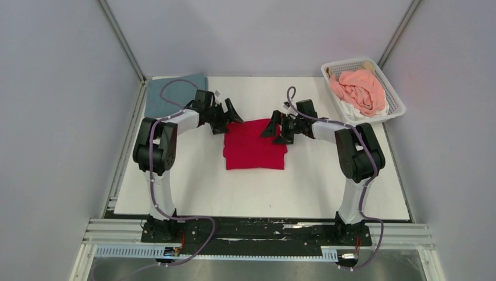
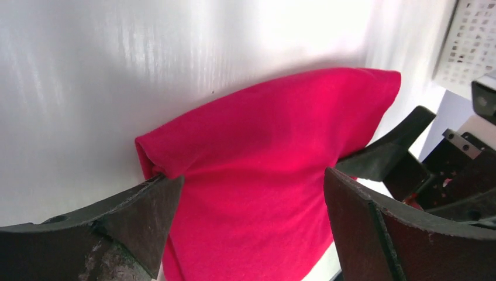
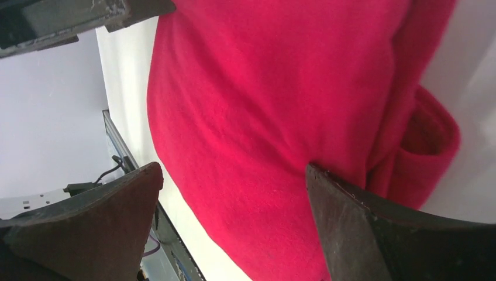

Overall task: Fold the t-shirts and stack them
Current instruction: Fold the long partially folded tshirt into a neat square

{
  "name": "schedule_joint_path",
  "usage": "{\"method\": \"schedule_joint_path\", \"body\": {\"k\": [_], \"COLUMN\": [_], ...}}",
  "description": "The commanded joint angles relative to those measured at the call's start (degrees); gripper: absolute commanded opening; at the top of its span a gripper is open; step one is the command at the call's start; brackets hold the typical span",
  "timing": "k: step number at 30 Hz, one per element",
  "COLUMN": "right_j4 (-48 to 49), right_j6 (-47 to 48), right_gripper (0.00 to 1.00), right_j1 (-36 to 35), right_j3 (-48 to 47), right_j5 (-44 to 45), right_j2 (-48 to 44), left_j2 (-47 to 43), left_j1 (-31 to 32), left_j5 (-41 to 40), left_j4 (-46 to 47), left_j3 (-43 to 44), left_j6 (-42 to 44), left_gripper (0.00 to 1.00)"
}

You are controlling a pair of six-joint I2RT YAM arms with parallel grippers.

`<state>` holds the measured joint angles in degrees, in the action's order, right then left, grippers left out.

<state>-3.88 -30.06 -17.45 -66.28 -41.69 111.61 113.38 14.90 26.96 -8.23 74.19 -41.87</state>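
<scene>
A bright red t-shirt (image 1: 254,145) lies folded into a rectangle at the middle of the white table. My left gripper (image 1: 232,113) is open at the shirt's far left corner; its wrist view shows the jaws wide apart over the red cloth (image 2: 263,170), with the left fingertip (image 2: 149,202) at the folded edge. My right gripper (image 1: 274,126) is open at the far right corner, its jaws spread over the red cloth (image 3: 263,105). A dull grey-blue t-shirt (image 1: 169,93) lies folded at the back left. A salmon-pink t-shirt (image 1: 360,91) and some white cloth (image 1: 355,111) are in the basket.
The white lattice basket (image 1: 395,103) stands at the back right corner and also shows in the left wrist view (image 2: 468,41). Grey walls close in the table on the left, back and right. The arm bases sit on a black rail at the near edge.
</scene>
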Motion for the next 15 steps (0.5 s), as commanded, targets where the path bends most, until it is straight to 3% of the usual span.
{"method": "schedule_joint_path", "body": {"k": [1, 7, 11, 15], "right_j4": [2.5, 0.8, -1.8, -3.9], "right_j6": [0.8, 2.3, 4.5, 5.9], "right_gripper": [1.0, 1.0, 1.0, 1.0], "right_j1": [1.2, 2.1, 2.1, 2.1], "right_j3": [2.0, 2.5, 1.0, 3.2], "right_j5": [2.1, 3.8, 5.8, 11.9], "right_j2": [0.1, -0.4, -7.1, -16.8], "left_j2": [3.9, 3.2, -4.2, -15.6], "left_j1": [-0.9, -1.1, -1.0, -0.1], "left_j5": [-2.1, 0.2, 0.0, -6.9], "left_j4": [-1.4, -1.3, -2.8, -5.0], "left_j3": [4.9, 4.5, 3.4, -1.4], "left_j6": [0.7, 0.8, 3.2, 7.0], "left_gripper": [1.0, 1.0, 1.0, 1.0]}}
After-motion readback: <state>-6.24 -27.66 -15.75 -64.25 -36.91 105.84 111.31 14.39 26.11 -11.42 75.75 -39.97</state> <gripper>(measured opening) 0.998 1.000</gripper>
